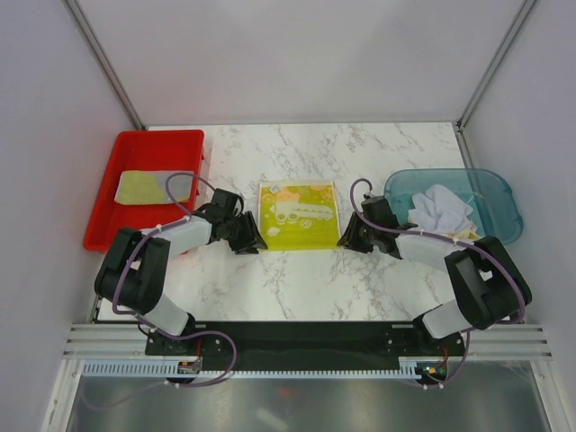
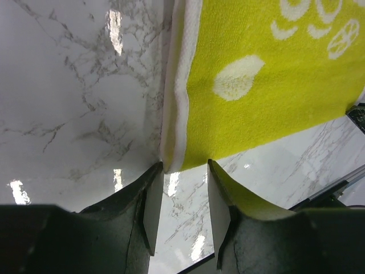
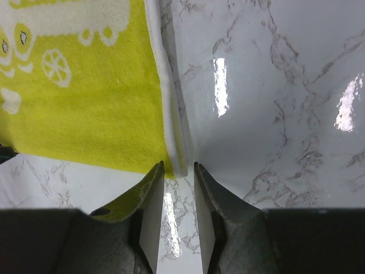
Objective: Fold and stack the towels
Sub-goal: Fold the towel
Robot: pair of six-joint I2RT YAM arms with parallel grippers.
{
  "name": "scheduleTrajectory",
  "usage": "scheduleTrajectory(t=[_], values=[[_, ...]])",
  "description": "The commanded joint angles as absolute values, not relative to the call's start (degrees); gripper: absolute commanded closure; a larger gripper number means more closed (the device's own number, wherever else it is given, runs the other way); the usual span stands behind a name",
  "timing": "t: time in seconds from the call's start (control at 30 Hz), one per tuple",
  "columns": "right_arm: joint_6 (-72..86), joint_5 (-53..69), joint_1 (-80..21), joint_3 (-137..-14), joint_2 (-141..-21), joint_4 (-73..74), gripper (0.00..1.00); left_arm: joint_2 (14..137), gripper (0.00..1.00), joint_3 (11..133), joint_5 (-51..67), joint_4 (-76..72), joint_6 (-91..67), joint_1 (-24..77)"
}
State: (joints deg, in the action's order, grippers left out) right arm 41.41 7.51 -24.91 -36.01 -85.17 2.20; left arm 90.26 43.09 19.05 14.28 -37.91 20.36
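Yellow-green towel (image 1: 297,214): it is laid out flat near the middle of the marble worktop (image 1: 396,153), with a white crocodile print and round fruit shapes facing up. A white hem is seen along its left and right edges.

Left tool (image 2: 183,171): it is held low at the towel's near left corner. The jaws are parted and bare worktop is seen between them. The corner lies right at the tip of one finger. Nothing is clamped.

Right tool (image 3: 178,168): it is held low at the towel's near right corner. The jaws are parted by a narrow gap, and the hem's corner is seen at the mouth of that gap. Whether cloth is touched by either finger cannot be told from the wrist view. No grip on the towel is seen.

Red tray (image 1: 157,137): it is placed at the left side of the worktop, well apart from the spread towel.

Folded yellow towel (image 1: 148,187): it is laid flat inside the red tray.

Teal bin (image 1: 506,212): it is placed at the right side of the worktop, beside the right arm.

White-grey towels (image 1: 441,207): they are heaped loosely inside the teal bin, unfolded. How many there are cannot be made out.
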Motion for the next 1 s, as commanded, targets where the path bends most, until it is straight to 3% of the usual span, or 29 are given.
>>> scheduleTrajectory(t=[0.0, 0.23, 0.47, 0.57, 0.67, 0.97], values=[[42.19, 5.8, -25.05, -34.54, -85.52, 1.32, 0.65, 91.58, 0.55, 40.87, 16.43, 13.54, -39.11, 19.78], [42.1, 6.33, -25.49, -33.75, -87.01, 0.44, 0.73, 92.2, 0.6, 40.61, 16.35, 12.83, -39.11, 19.34], [41.75, 6.24, -25.75, -32.17, -86.4, 0.53, 0.88, 91.94, 0.8, 39.64, 16.79, 13.01, -38.94, 18.81], [41.48, 6.15, -25.84, -31.73, -85.52, 0.44, 1.0, 91.06, 0.89, 39.38, 16.52, 13.53, -38.67, 18.81], [41.22, 6.24, -25.93, -31.29, -84.47, 0.44, 1.0, 89.56, 0.98, 39.46, 16.43, 14.41, -38.32, 18.81], [40.43, 5.1, -26.19, -31.46, -80.69, 2.02, 1.0, 84.91, 0.98, 39.9, 16.7, 16.61, -37.97, 18.81]])
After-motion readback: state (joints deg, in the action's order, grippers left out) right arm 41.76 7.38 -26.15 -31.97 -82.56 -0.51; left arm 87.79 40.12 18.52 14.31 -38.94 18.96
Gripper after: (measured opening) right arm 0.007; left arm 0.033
